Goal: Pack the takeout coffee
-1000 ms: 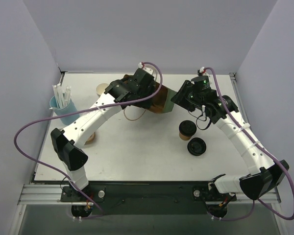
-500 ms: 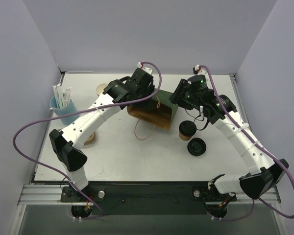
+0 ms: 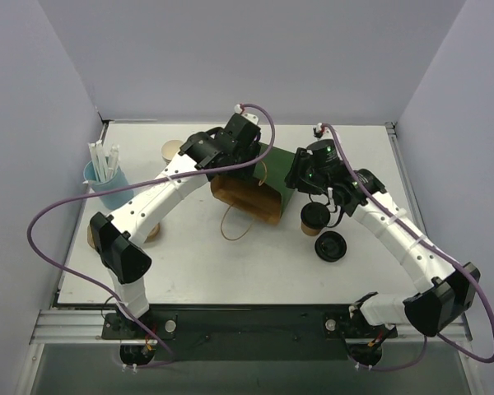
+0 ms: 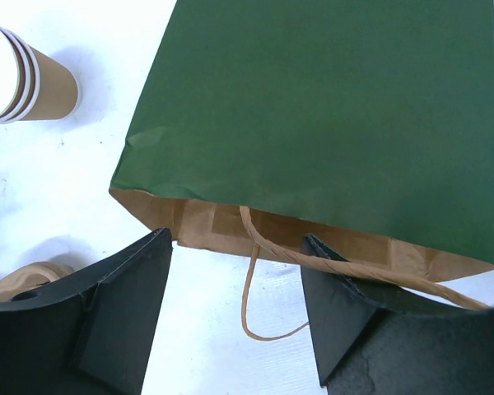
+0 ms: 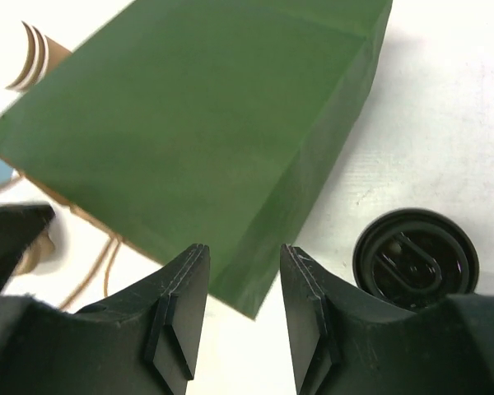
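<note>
Though only the overhead view shows the white desk whole, the left wrist view reveals the brown mouth of the sideways green paper bag. Just right of it stands the small black-lidded kraft coffee cup. Left pincer and right pincer gape, holding nothing.

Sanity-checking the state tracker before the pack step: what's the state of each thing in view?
bag: on its side, mouth open.
coffee: upright, lid on, outside the bag.
spare lid: lying flat, no cup under it.
cup stack: nested, lidless.
blue cup: upright, white sticks in it.
left gripper: jaws open, empty.
right gripper: jaws open, empty.
</note>
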You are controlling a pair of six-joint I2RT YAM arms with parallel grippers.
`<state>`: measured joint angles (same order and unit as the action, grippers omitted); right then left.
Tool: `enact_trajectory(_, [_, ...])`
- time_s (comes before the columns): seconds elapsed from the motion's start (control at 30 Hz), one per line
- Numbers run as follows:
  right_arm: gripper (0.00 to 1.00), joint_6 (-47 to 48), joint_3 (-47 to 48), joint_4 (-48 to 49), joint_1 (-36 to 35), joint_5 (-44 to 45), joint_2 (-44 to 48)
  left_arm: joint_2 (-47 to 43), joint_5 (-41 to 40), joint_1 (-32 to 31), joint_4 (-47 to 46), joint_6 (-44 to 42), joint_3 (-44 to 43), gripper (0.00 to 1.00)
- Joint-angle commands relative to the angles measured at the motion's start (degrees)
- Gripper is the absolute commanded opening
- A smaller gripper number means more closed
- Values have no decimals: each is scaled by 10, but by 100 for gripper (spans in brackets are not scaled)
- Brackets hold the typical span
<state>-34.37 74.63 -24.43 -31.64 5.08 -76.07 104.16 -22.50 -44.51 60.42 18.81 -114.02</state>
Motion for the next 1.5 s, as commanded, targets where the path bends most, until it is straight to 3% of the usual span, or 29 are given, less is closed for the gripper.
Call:
enact_trajectory(0.0, [40,17,-46,48,-13,-6,73,4,-6,6,-15,-16,-38,73])
enact_trajectory(0.13, [41,37,-119,115,-38,-4,109,22,-4,7,-10,-23,-60,73])
enact_trajectory(0.2, [48,47,-142,148,-53,11,117,32,-3,7,-8,-25,-70,73])
enact_trajectory(0.53, [56,75,-203,250,-83,112,73,62,-3,10,-2,-31,-97,73])
enact_trajectory(0.73, [53,80,-170,202,-117,285,22,75,-1,11,0,-33,-116,73])
enact_trajectory(0.83, [46,79,-172,224,-117,310,3,81,2,13,0,-34,-122,73])
enact_trajectory(0.93, [27,92,-169,255,-115,335,-18,83,5,14,-2,-35,-124,73])
enact_trajectory(0.97, [13,93,-164,257,-113,340,-24,84,7,14,0,-35,-124,73])
enact_trajectory(1.03, [0,105,-150,265,-106,328,-38,83,8,15,0,-37,-127,73])
enact_trajectory(1.23, [0,112,-128,250,-95,254,-35,64,-14,19,5,-34,-132,73])
enact_trajectory(1.3, [0,131,-142,259,-77,121,-26,54,-22,27,3,-20,-123,72])
enact_trajectory(1.33, [3,145,-147,271,-63,80,-26,48,-26,30,0,-14,-115,72])
enact_trajectory(1.47, [39,280,-150,277,-68,-26,-48,31,7,69,3,18,-63,70])
